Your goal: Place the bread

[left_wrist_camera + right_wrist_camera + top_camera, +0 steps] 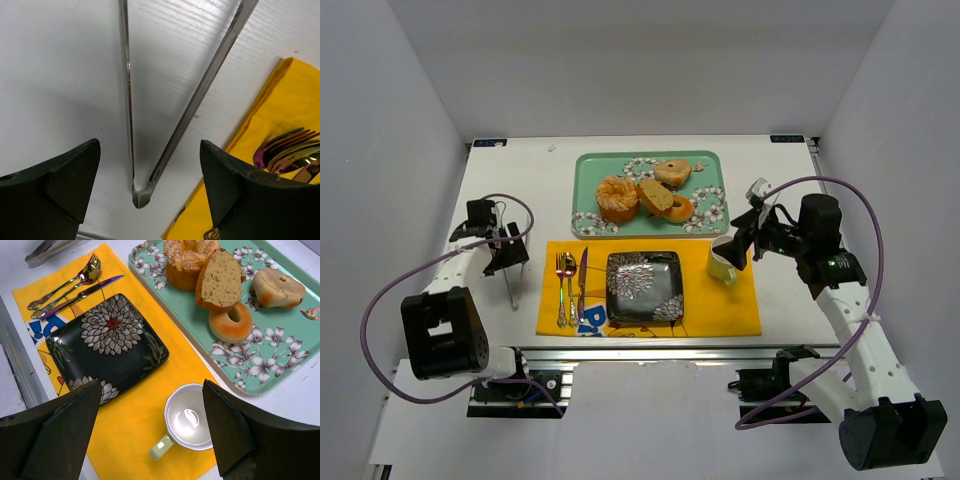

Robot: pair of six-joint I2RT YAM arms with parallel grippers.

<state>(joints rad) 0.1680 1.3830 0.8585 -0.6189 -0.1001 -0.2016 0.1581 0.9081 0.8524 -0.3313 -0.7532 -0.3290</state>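
The bread (678,208), a small smooth golden-orange ring, lies on the teal flowered tray (582,170) at its front right. It also shows in the right wrist view (231,321). The black square plate (644,286) sits bare on the yellow placemat (720,310). My right gripper (745,240) is open and empty, hovering over a white mug (189,417), with the bread ahead to the left. My left gripper (505,250) is open and empty above the hinge end of metal tongs (142,192) at the table's left.
On the tray are also a ridged orange pastry (617,198), a cut bread slice (655,195) and a paler tan ring (672,172). A fork, spoon and knife (568,285) lie on the mat left of the plate. White walls enclose the table.
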